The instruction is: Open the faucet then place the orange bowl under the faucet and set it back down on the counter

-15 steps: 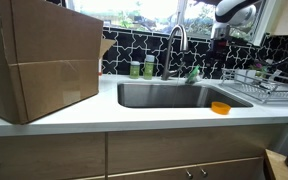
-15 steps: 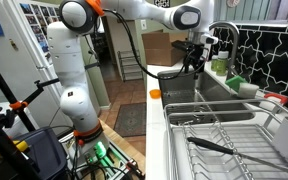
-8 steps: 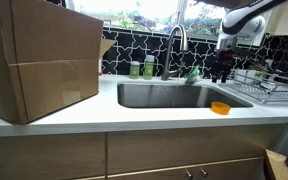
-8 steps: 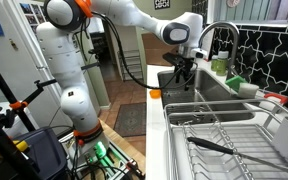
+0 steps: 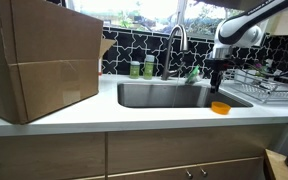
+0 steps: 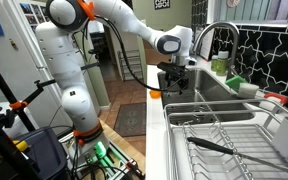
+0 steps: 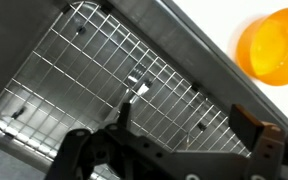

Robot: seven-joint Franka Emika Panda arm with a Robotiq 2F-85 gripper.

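We see the arm (image 5: 246, 22) has swung away from the faucet (image 5: 177, 42) and come down over the sink (image 5: 164, 95), its fingers (image 7: 258, 138) spread wide and empty. The orange bowl (image 5: 220, 107) sits on the tabletop (image 5: 84, 118) just beside them, so we judge the pickup is next.

Bowl (image 5: 220, 107) on counter (image 5: 154, 118) beside sink (image 5: 159, 95)

In an exterior view the white arm leans over the sink (image 6: 202, 97), pincer (image 6: 174, 87) hanging above the basin, close to the orange bowl (image 6: 154, 93) on the tabletop (image 6: 156, 135); the faucet (image 6: 216, 25) arches behind.
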